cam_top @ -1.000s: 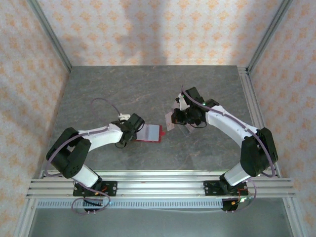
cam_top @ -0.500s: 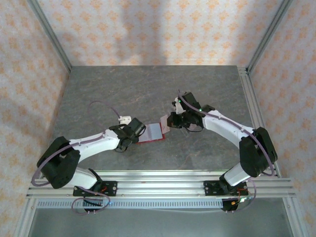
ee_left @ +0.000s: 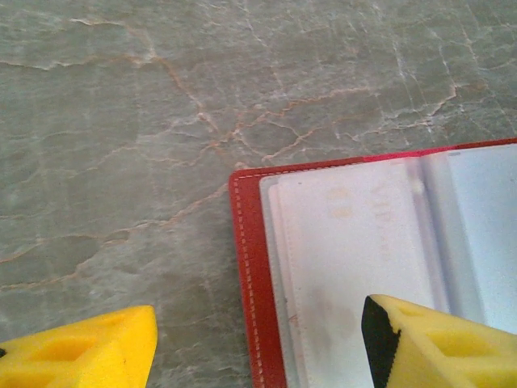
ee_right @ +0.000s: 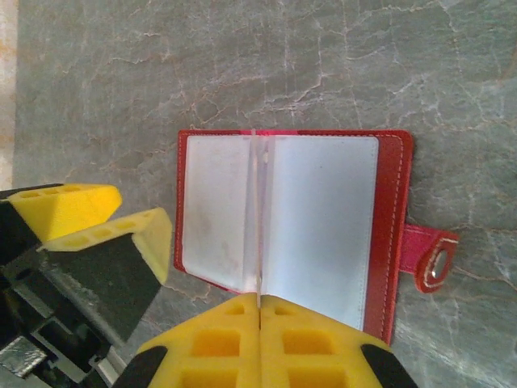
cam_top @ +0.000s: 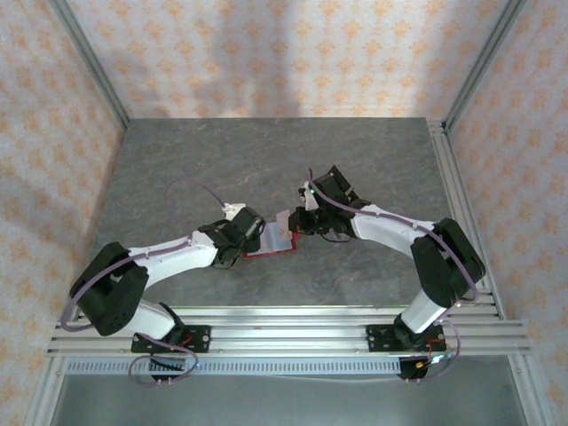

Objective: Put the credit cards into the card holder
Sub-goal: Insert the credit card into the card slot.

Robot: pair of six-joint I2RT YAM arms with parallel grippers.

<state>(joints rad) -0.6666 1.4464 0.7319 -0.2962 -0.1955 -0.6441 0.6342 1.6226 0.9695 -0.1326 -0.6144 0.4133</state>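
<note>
Nearest the arm bases, the left gripper point(ee_left: 258, 323) stands spread across one edge of the card holder point(ee_right: 323, 234). One yellow finger is over the pale inside page and the other over bare table point(cam_top: 222, 160). I take this as a way to keep the wallet flat and open rather than to lift it (whether the finger actually presses the page I cannot tell). The card holder lies opened out between the two arms, red cover down, its snap tab point(ee_right: 432, 259) sticking out to one side. Just beyond it, the right gripper point(ee_right: 259, 311) has its fingers pressed together on a credit card point(ee_right: 258, 210), seen edge-on as a thin pale line above the fold. Held on edge like this, the card is probably being lined up to slide into a sleeve.
</note>
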